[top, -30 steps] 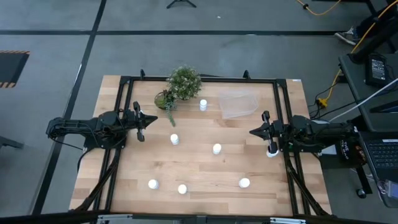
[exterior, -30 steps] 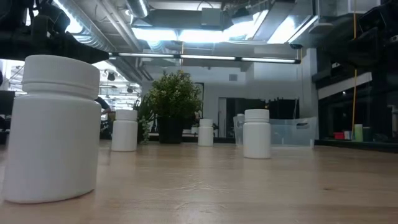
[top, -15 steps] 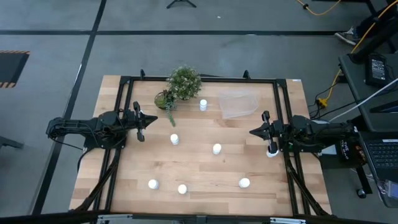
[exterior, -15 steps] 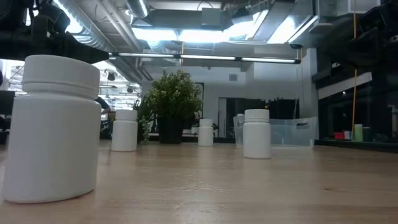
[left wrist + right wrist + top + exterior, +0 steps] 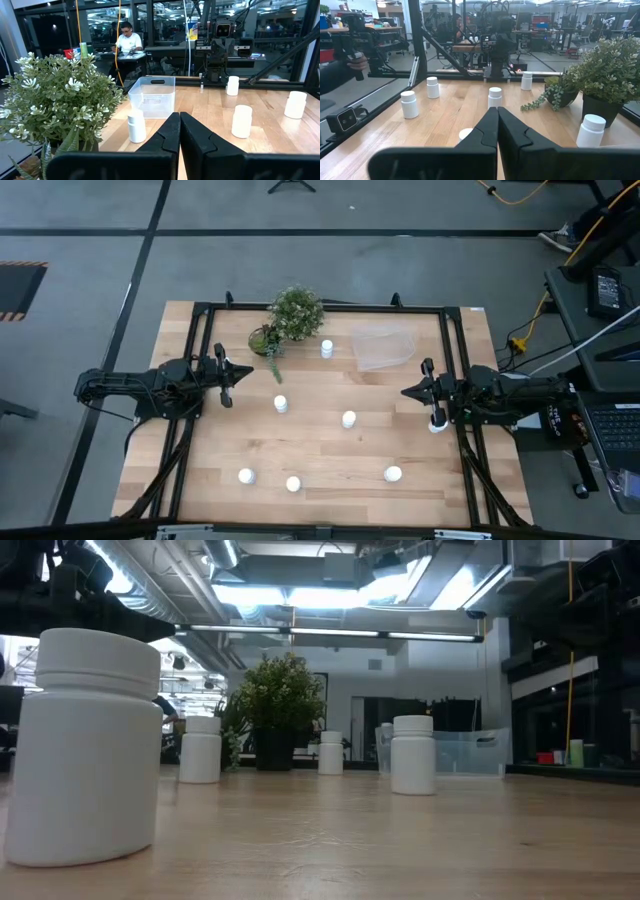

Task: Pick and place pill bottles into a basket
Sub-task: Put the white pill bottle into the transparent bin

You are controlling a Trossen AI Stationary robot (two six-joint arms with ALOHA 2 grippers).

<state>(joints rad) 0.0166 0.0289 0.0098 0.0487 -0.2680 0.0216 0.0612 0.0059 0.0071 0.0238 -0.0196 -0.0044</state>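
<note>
Bottles stand scattered across the worktop (image 5: pixel 330 450), seven small white ones with caps, none yet in the basket (image 5: pixel 384 349), the clear dish at the far edge beside the plant (image 5: pixel 294 313). One bottle (image 5: pixel 327 349) sits between plant and basket; another (image 5: pixel 437 423) stands right by the right tool (image 5: pixel 408 393); three line the near edge. Both tools are closed and hold nothing, the left tool (image 5: pixel 243 372) parked at its side of the worktop.

These look light, rigid plastic, smooth-sided and likely slippery, easy to tip with a clumsy nudge. A squeeze across the body just under the cap seems the safest hold; the stiff wall should take it. The basket looks thin and light too, and may slide if bumped.

From overhead, the whole layout reads at a glance, yet the basket is only a faint outline. The left wrist view shows its upright clear walls (image 5: pixel 152 95). The low view looms one bottle (image 5: pixel 85 745) large but shows only parts of the arms.
</note>
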